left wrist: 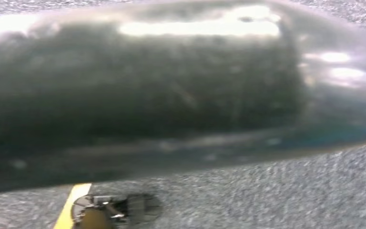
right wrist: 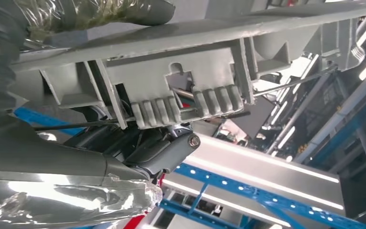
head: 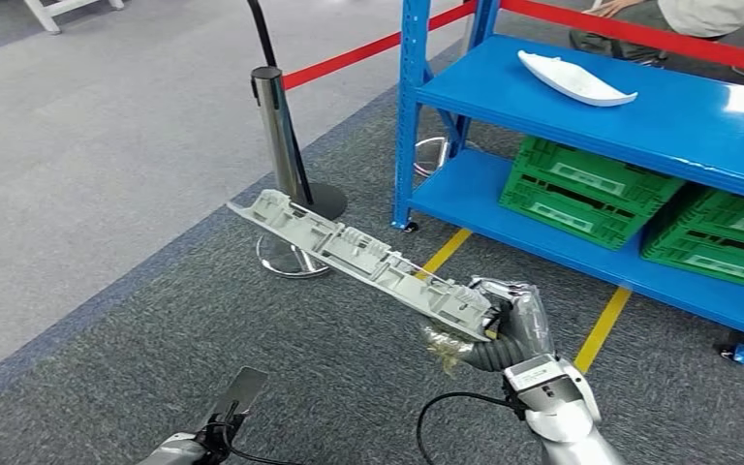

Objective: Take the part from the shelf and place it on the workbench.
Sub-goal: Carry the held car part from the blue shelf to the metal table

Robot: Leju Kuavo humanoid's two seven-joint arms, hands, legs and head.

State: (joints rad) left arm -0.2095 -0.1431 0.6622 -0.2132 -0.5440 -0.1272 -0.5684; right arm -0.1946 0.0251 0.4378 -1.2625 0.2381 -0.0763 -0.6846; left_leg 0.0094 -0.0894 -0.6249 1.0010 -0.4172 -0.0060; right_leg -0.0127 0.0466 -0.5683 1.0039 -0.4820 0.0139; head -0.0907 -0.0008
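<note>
Grey moulded plastic, long and ribbed: the part [head: 363, 263] is held in the air over the carpet [head: 281, 378], just in front of the shelf [head: 581, 107]. The right robot hand [head: 504, 325] grips one end of the part; the rest of it extends out to the left, free end slightly raised, toward the stanchion [head: 281, 136]. In the right wrist view the ribbed underside of the part [right wrist: 190, 90] lies across the hand [right wrist: 43, 157], clamped between thumb and fingers.

The left arm hangs low at the bottom edge of the head view; whether the left robot hand is clenched or released cannot be told.

On the blue shelf's upper deck lies a white curved piece [head: 574, 79]. Green crates [head: 591, 189] sit on the lower deck. A red belt [head: 368, 46] runs from the stanchion. A person [head: 707, 15] stands behind the shelf.
</note>
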